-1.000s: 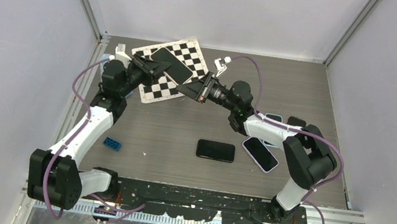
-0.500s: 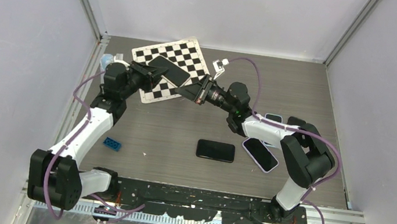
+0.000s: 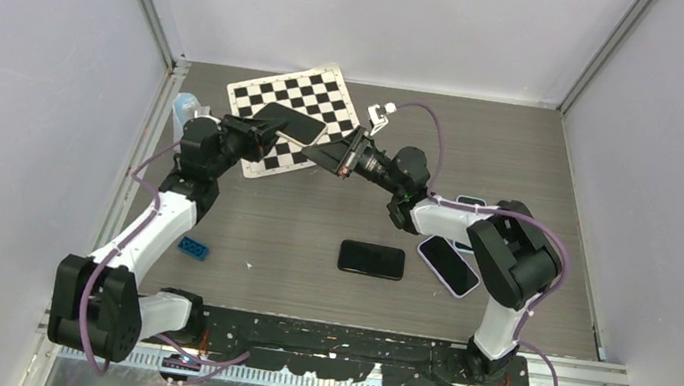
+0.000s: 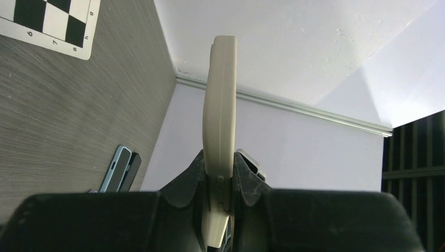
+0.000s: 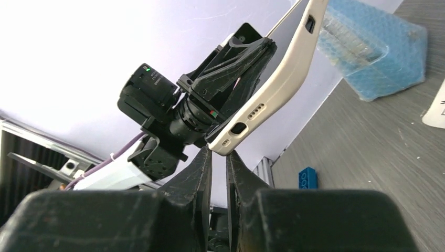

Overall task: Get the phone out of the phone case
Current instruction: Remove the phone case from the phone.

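Top external view showed the worktop (image 3: 314,219) with a checkerboard (image 3: 332,91) at its far side. Both arms reached in over the board and held the cased phone (image 3: 289,123) aloft between them, clear of the surface, probably so that the case (image 4: 220,115) could be flexed from either end.

Two spare handsets, one dark (image 3: 372,259) and one lilac-rimmed (image 3: 449,266), lay nearer the arms' bases. A blue brick (image 3: 193,248) sat by the left arm.

The left hand (image 4: 219,173) was clenched on one long edge of the cream case, apparently bracing it. The right hand (image 5: 219,157) was pinched, nearly closed, on the case's bottom corner beside the ports, seemingly to peel the rim back. The phone looked to be still seated in the case, so the task was judged unfinished.

Compared with a second earlier, the phone had come slightly nearer the bases and lay flatter, baring more of the board's left corner. The right elbow had swung inward, and both grips were unchanged.
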`<action>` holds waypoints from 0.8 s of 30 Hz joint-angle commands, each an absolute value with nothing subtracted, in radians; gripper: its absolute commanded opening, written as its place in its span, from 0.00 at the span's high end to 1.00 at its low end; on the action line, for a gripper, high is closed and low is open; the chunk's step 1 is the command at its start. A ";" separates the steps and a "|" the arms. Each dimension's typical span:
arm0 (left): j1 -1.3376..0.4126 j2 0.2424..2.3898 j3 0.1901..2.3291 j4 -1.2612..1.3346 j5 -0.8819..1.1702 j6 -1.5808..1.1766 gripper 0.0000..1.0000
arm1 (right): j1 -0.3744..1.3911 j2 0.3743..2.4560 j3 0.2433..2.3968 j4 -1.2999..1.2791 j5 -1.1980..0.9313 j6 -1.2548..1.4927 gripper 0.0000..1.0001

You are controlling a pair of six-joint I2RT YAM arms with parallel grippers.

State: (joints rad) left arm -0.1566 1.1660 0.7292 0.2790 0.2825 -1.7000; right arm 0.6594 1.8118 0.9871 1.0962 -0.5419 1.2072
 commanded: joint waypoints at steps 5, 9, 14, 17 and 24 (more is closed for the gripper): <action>-0.175 1.121 0.723 0.613 0.390 -1.864 1.00 | 0.630 1.913 0.985 1.183 -0.492 1.361 0.99; -0.175 1.110 0.729 0.623 0.384 -1.869 1.00 | 0.630 1.923 0.993 1.125 -0.478 1.352 0.99; -0.175 1.097 0.754 0.578 0.388 -1.818 1.00 | 0.631 1.908 1.003 1.043 -0.472 1.306 0.99; -0.175 1.087 0.759 0.526 0.377 -1.753 1.00 | 0.630 1.869 1.011 1.046 -0.495 1.288 0.96; -0.173 1.094 0.792 0.426 0.375 -1.615 1.00 | 0.629 1.717 0.975 0.967 -0.546 1.168 0.49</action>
